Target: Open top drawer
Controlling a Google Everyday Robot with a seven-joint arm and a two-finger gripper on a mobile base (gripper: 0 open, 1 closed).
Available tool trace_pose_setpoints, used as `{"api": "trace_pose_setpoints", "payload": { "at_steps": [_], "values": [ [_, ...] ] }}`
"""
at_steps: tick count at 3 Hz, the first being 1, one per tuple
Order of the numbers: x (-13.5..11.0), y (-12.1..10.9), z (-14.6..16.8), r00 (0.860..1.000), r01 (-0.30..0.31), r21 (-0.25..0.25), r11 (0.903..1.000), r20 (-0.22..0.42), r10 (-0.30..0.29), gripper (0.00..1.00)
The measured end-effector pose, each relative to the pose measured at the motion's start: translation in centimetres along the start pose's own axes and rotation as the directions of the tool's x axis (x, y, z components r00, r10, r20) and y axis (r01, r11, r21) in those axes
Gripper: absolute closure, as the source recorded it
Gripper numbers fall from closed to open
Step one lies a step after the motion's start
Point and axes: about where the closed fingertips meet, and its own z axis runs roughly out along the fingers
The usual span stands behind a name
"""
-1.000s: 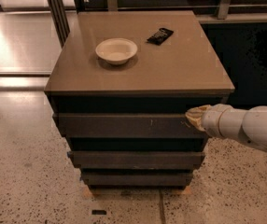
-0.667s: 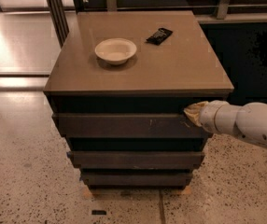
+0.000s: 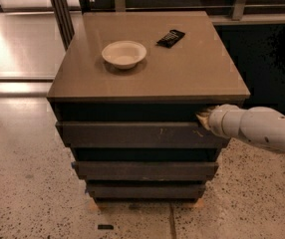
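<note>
My arm [image 3: 262, 128] has crept up and to the left over the last second. That carries the gripper [image 3: 202, 118] off the face of the top drawer [image 3: 132, 134] and into the dark gap above it, at the drawer's right end, just under the lip of the cabinet top [image 3: 182, 68]. The gripper is shut, but I cannot tell whether it has caught anything. The drawer front runs left from the gripper and looks no further out than before. I judge the gripper is hooked behind the upper edge with the pull yet to come.

Speckled floor [image 3: 23, 173] lies below and to the left of the gripper, turning glossy further back. On the cabinet top, up and left of the gripper, sit a pale bowl [image 3: 124, 54] and, nearer and further back, a small dark packet [image 3: 171, 37].
</note>
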Motion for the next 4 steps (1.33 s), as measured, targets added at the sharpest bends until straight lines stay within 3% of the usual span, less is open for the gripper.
{"api": "trace_pose_setpoints", "payload": {
  "at_steps": [4],
  "values": [
    [0.41,0.26,-0.24,0.999,-0.035,-0.017,0.9992,-0.041,0.034,1.0]
  ]
}}
